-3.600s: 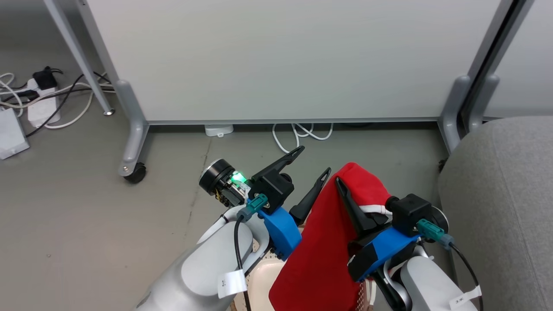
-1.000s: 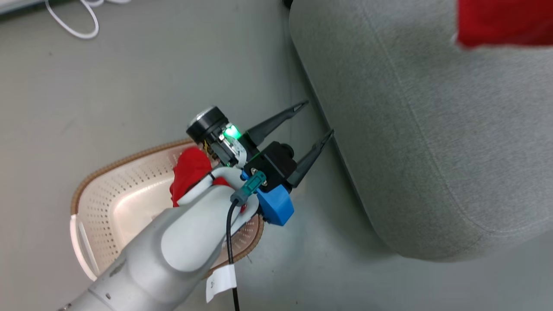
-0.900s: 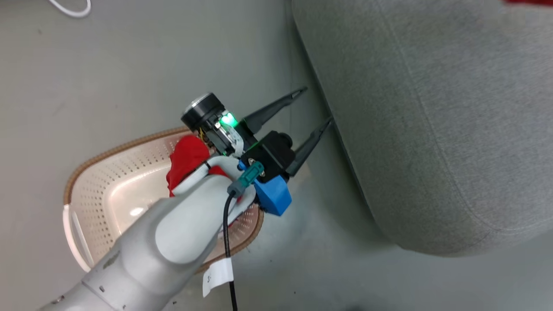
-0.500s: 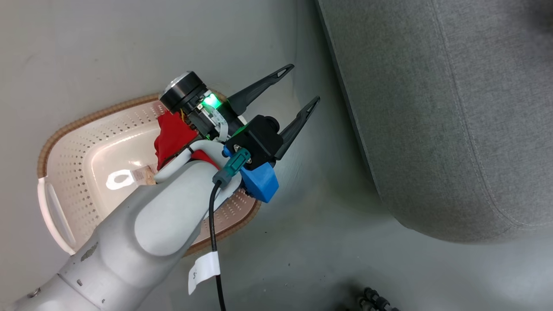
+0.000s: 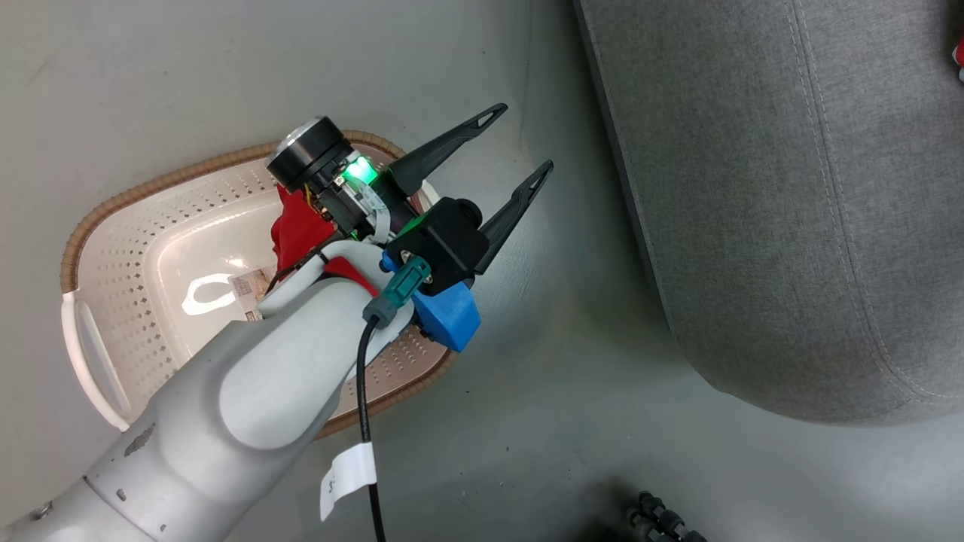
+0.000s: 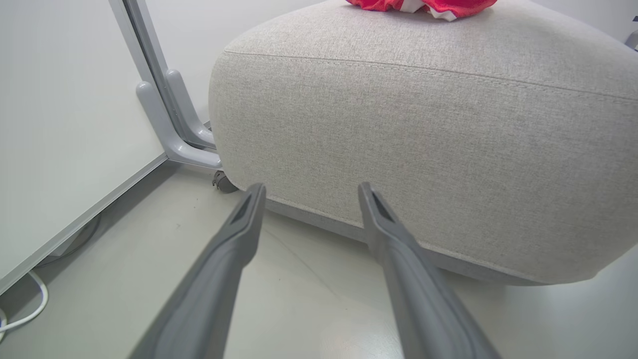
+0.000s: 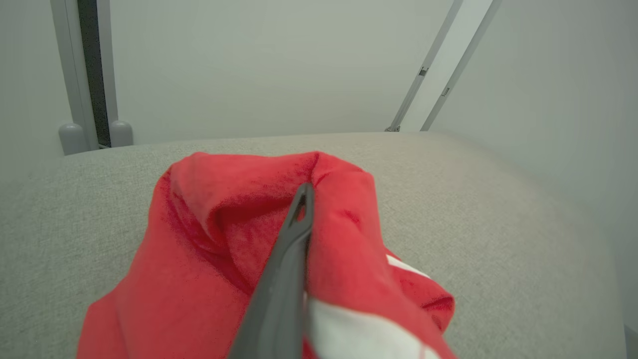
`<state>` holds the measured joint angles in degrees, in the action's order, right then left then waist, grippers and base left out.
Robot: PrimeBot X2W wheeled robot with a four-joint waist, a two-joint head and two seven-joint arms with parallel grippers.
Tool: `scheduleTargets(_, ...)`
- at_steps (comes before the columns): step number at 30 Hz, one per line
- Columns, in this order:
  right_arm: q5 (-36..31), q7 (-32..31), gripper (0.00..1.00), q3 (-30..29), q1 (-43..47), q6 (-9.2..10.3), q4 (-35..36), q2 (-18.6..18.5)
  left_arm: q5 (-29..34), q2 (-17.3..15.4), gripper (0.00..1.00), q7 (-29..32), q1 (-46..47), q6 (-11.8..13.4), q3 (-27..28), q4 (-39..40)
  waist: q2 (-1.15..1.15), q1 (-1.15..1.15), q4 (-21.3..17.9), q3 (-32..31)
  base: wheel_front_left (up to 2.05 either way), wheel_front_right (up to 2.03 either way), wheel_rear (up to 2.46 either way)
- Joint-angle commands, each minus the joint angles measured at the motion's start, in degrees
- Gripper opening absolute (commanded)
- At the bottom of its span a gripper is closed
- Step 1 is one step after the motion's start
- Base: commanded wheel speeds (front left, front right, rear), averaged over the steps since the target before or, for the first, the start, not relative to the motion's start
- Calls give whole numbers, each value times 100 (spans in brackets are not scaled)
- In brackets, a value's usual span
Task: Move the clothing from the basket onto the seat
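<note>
head: down onto floor point(image 5: 188, 68) | wrists: level, close | shared: seat point(image 5: 753, 188)

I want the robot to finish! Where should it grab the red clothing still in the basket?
Probably the raised, bunched fold of the red clothing, pinched from above by the open left gripper: the walls of the basket block the sides, and the arm hides the rest.

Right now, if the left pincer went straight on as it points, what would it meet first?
Probably the seat, low on its side wall, ahead of the open left pincer; depth is unclear.
</note>
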<state>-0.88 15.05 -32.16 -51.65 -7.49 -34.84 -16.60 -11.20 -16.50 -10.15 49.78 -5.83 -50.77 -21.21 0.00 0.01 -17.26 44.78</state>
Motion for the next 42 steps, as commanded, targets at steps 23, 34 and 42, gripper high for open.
scheduleTargets(23, 93, 20, 100, 427, 2515, -1, 1130, 490, -606, 457, 100, -498, -724, 303, 216, -604, 0, -1, 89, -1860, 0, 0, 0)
scheduleTargets(34, 137, 20, 100, 1736, 3140, -1, 1966, 554, -679, 609, 100, -510, -1627, 580, 1388, -116, 0, -1, 770, -2973, 0, 0, 0)
scheduleTargets(42, 216, 20, 100, 2502, 3244, -1, 2122, 655, -505, 682, 100, -510, -2187, 626, 2194, 94, 0, -1, 1301, -3442, 0, 0, 0)
